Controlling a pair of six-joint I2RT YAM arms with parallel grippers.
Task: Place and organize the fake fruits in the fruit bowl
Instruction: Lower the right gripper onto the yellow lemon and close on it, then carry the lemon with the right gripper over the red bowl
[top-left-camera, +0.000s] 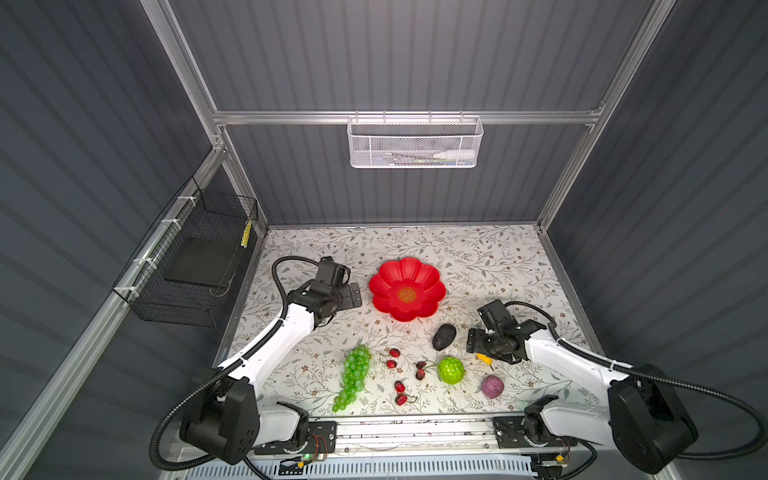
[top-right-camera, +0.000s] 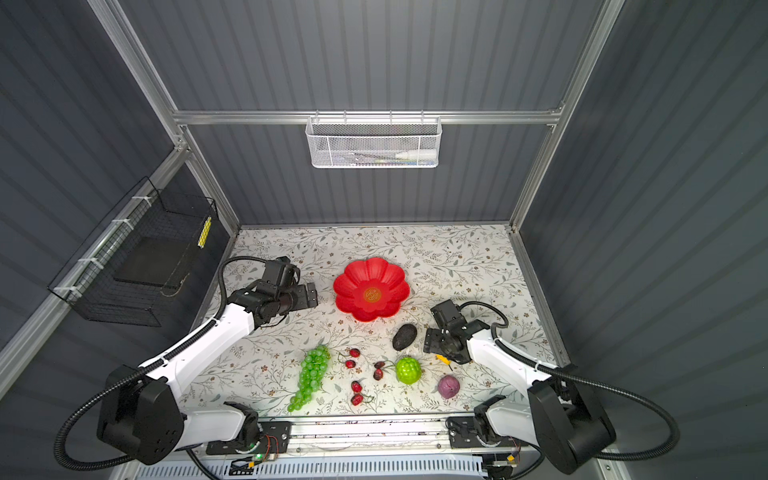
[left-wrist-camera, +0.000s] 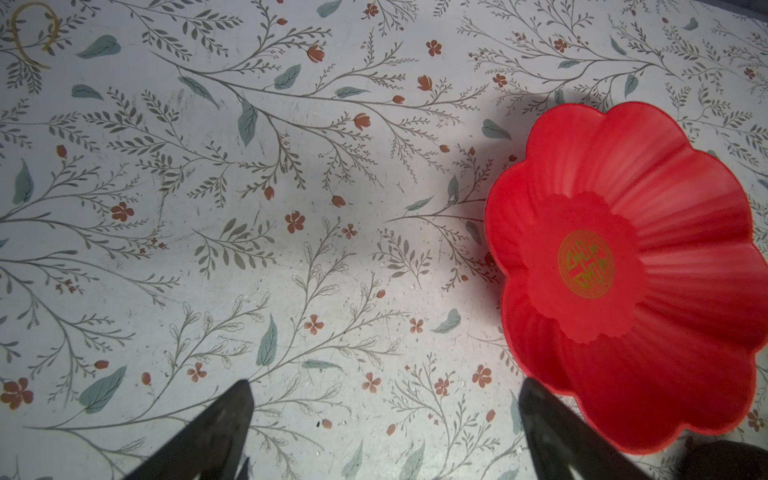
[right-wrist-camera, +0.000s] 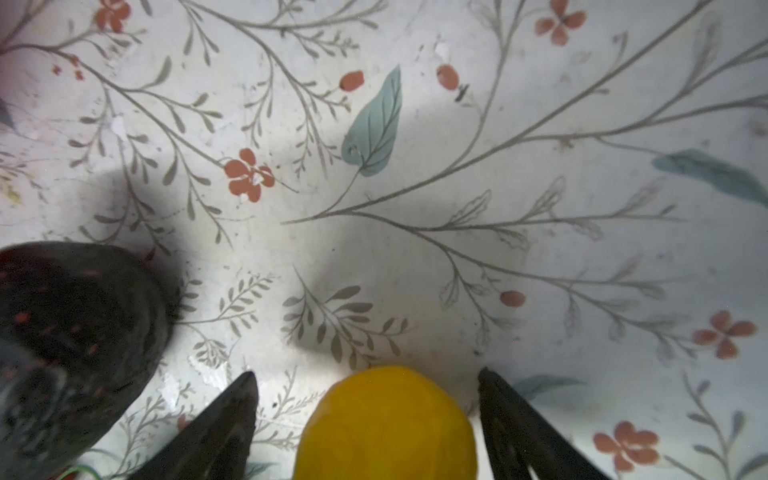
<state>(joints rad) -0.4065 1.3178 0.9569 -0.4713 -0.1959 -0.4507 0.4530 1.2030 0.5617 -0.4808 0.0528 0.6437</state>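
Observation:
The red flower-shaped fruit bowl stands empty mid-table. Just left of it hovers my left gripper, open, with only tablecloth between its fingers and the bowl beside one of them. My right gripper stands open around the yellow pear, with a gap showing on one side. The dark avocado lies close beside it. The green grape bunch, the bumpy green ball, the purple fruit and the red cherries lie along the front.
A white mesh basket hangs on the back wall. A black wire basket hangs on the left wall. Metal frame rails edge the flowered tabletop, and the arm bases sit on a rail at the front.

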